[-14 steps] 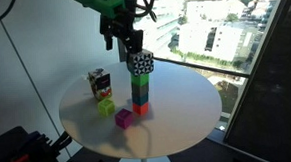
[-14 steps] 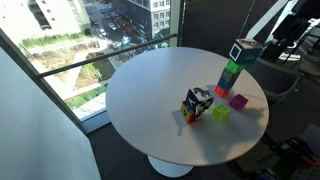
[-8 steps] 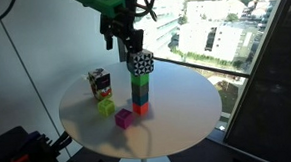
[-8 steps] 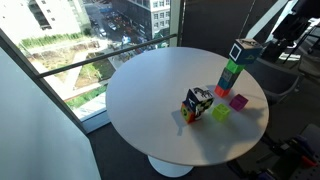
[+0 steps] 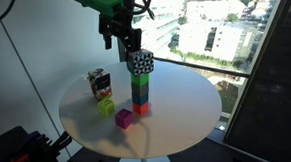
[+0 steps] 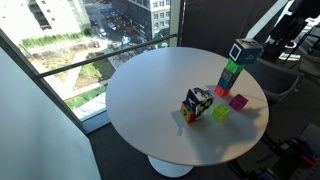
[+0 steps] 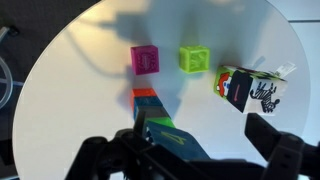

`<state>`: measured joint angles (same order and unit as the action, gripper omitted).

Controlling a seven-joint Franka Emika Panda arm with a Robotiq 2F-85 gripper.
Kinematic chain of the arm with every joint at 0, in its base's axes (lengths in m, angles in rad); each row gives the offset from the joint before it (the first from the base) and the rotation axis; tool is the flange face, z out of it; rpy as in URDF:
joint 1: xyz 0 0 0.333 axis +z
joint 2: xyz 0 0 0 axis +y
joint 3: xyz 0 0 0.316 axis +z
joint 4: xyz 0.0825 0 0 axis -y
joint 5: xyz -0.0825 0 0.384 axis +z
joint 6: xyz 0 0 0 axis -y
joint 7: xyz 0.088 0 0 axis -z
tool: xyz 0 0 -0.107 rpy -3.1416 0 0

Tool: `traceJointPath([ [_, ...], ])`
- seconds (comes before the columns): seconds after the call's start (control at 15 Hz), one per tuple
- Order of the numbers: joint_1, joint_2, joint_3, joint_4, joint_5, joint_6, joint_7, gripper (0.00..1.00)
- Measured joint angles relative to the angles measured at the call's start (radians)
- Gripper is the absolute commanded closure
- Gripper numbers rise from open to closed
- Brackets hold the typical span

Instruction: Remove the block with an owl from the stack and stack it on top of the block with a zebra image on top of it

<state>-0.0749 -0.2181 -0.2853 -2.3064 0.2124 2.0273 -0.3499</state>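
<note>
Transfer not yet begun: block with an owl seated atop the stack, well in from the table edge; gripper hovering above, jaws spread and empty; block with a zebra image standing apart, uncovered.

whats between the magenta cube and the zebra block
The yellow-green cube sits between the magenta cube and the zebra block, clearest in the wrist view.

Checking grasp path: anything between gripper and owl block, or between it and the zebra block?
Nothing visible. Gripper hangs just above the owl block atop the stack; the zebra block stands apart, top bare.
</note>
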Motion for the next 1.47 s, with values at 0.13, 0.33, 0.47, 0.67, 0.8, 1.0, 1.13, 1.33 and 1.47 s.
traceJointPath([
  [0.13, -0.002, 0.000, 0.020, 0.002, -0.001, 0.019, 0.007, 0.00],
  [0.33, -0.003, -0.001, 0.048, 0.007, -0.011, 0.072, 0.028, 0.00],
  [0.47, -0.004, -0.001, 0.063, 0.011, -0.033, 0.113, 0.054, 0.00],
  [0.67, -0.005, -0.001, 0.082, 0.019, -0.091, 0.160, 0.110, 0.00],
  [0.8, -0.009, -0.001, 0.093, 0.029, -0.144, 0.177, 0.160, 0.00],
  [1.0, -0.018, 0.000, 0.111, 0.046, -0.220, 0.182, 0.236, 0.00],
  [1.13, -0.024, 0.003, 0.120, 0.057, -0.254, 0.182, 0.282, 0.00],
  [1.33, -0.029, 0.012, 0.133, 0.064, -0.282, 0.168, 0.342, 0.00],
  [1.47, -0.029, 0.023, 0.140, 0.075, -0.284, 0.137, 0.369, 0.00],
])
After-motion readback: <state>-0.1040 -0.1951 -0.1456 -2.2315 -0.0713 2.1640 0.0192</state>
